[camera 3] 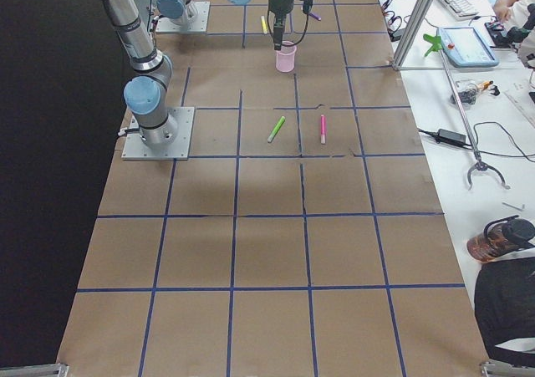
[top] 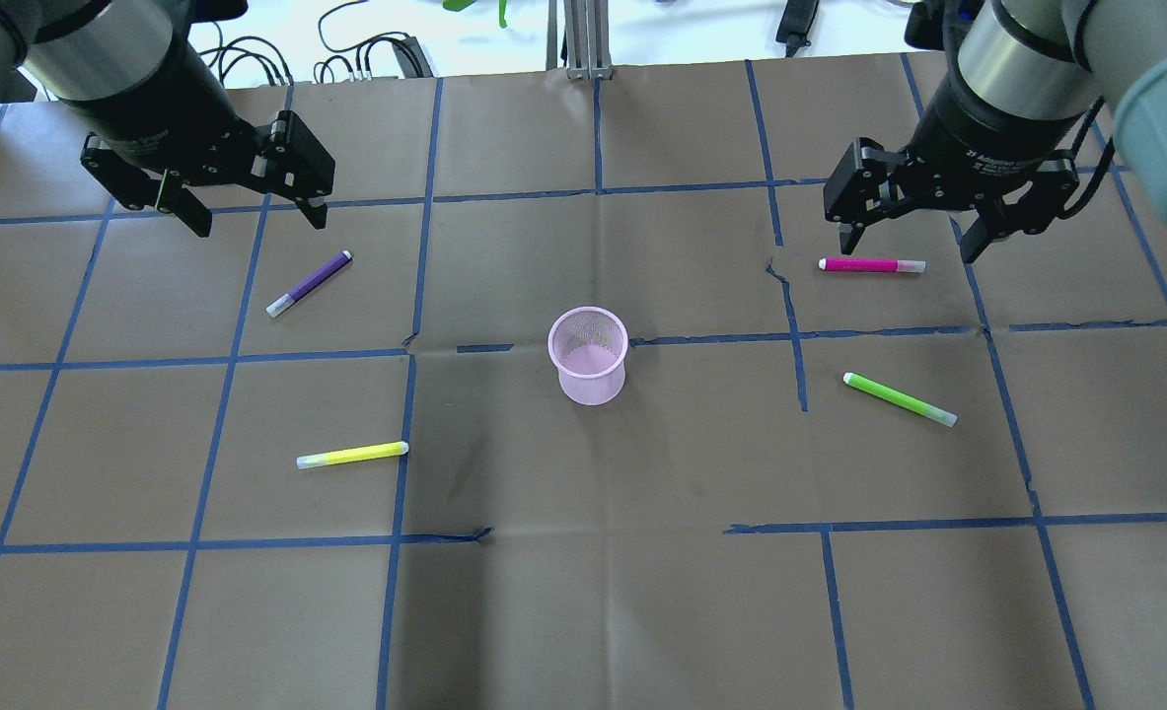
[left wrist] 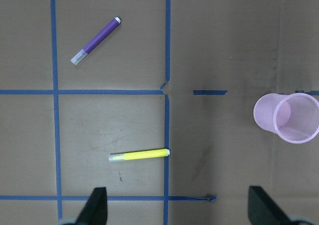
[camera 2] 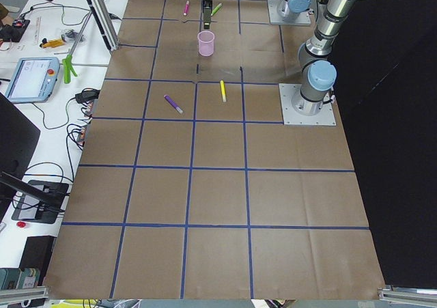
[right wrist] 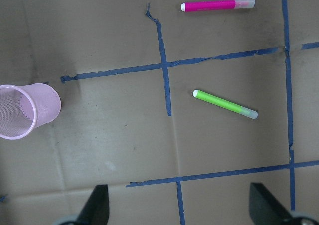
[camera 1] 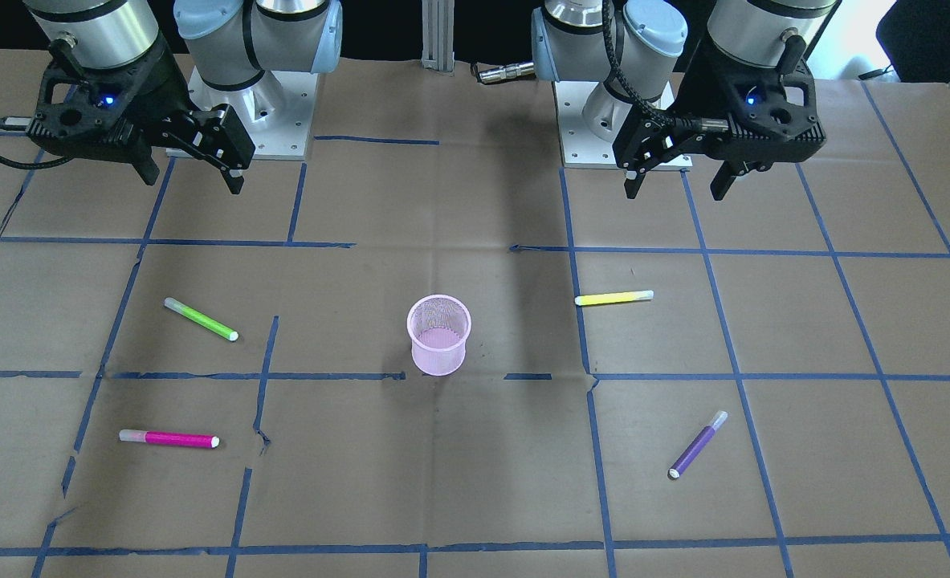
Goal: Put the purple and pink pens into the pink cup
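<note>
The pink mesh cup [top: 589,355] stands upright at the table's middle and also shows in the front view [camera 1: 439,335]. The purple pen [top: 310,283] lies on the table beyond my left gripper [top: 258,219], which is open, empty and raised above the table. The pink pen [top: 871,264] lies beyond my right gripper [top: 907,249], which is also open, empty and raised. In the left wrist view the purple pen [left wrist: 95,41] is at upper left and the cup [left wrist: 286,117] at right. In the right wrist view the pink pen [right wrist: 218,5] is at the top.
A yellow pen [top: 352,455] lies nearer the robot on the left side. A green pen [top: 899,398] lies nearer the robot on the right side. Brown paper with blue tape lines [top: 593,187] covers the table.
</note>
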